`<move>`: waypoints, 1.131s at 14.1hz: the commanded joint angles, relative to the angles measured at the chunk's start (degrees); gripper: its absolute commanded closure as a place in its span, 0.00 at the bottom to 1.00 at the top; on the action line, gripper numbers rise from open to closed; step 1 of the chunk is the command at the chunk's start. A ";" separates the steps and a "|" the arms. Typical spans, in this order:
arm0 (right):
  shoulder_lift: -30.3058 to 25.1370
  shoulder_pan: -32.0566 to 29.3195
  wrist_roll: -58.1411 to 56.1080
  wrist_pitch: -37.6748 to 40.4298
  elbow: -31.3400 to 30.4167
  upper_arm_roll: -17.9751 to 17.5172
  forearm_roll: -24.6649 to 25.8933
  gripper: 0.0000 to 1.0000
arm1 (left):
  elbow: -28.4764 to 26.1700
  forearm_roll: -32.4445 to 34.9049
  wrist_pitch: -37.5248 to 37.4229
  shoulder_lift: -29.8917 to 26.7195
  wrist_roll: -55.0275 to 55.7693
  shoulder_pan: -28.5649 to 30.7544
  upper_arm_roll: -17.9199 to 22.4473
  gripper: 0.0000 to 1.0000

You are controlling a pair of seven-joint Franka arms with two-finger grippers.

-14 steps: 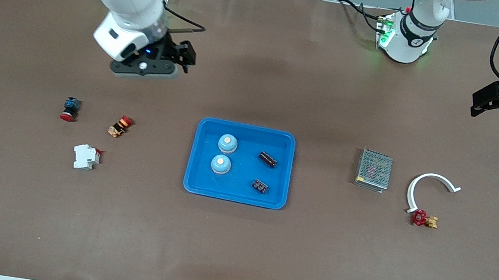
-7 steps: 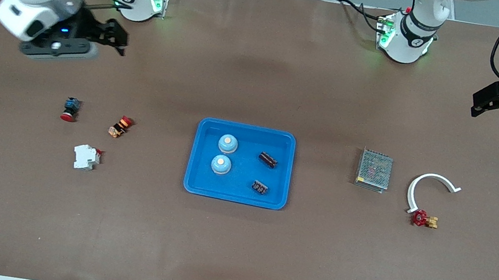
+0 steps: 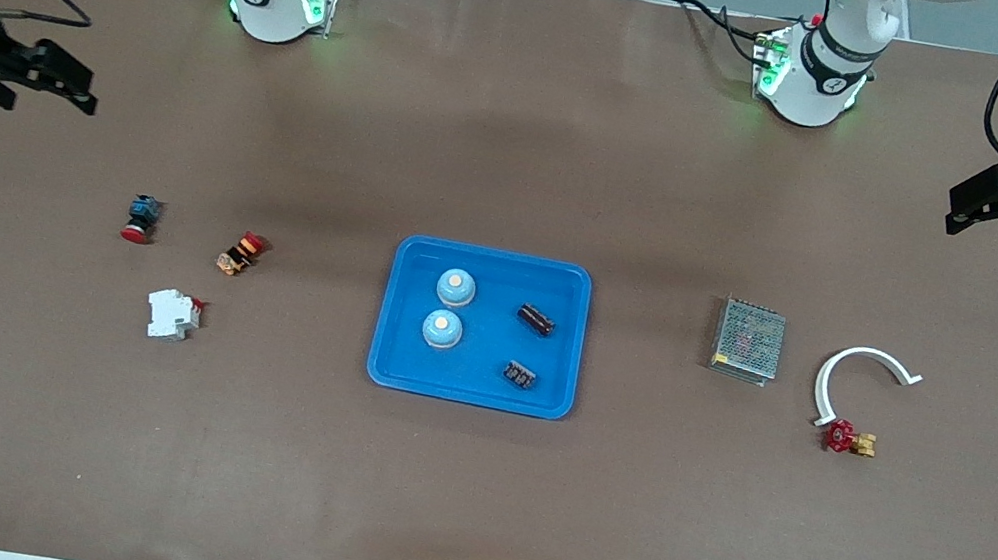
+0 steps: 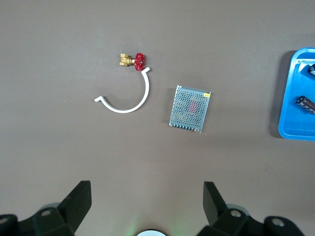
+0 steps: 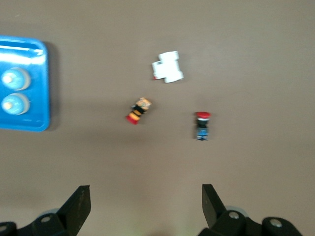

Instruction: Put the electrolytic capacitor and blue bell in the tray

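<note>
The bright blue tray (image 3: 471, 387) lies at the middle of the table. In it sit two blue bells (image 3: 455, 287) (image 3: 442, 329) and two dark electrolytic capacitors (image 3: 536, 319) (image 3: 521, 374). The tray's edge also shows in the left wrist view (image 4: 290, 129) and the right wrist view (image 5: 29, 125), where both bells (image 5: 13, 77) are seen. My right gripper (image 3: 66, 82) is open and empty, up over bare table at the right arm's end. My left gripper (image 3: 968, 201) is open and empty, up over bare table at the left arm's end.
A grey mesh box (image 3: 748, 340), a white curved piece (image 3: 822, 396) and a red and brass valve (image 3: 849, 439) lie toward the left arm's end. A red-capped button (image 3: 140, 218), an orange and red switch (image 3: 240, 253) and a white breaker (image 3: 173, 314) lie toward the right arm's end.
My right arm has swung away from the table's middle toward its own end, gripper still open. The left arm has barely moved. The things in the tray have not moved.
</note>
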State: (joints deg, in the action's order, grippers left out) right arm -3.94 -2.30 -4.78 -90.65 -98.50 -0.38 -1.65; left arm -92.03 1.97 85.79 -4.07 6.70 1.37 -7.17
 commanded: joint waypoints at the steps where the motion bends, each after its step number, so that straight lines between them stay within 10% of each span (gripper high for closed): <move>1: -0.11 -5.33 -0.23 -2.23 1.99 -3.67 2.70 0.00 | 0.10 -0.56 -0.36 -0.59 -0.90 0.21 -0.03 0.00; 16: 0.78 -1.48 0.65 -3.65 2.00 2.84 0.60 0.00 | 2.64 -1.09 -1.77 -1.11 -1.34 0.30 0.05 0.00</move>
State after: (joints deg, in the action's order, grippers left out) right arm -2.84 -4.69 -4.80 -94.83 -96.39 1.78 -0.47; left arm -90.23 1.97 85.19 -4.74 6.62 1.36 -7.19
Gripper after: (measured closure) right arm 0.000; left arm 0.000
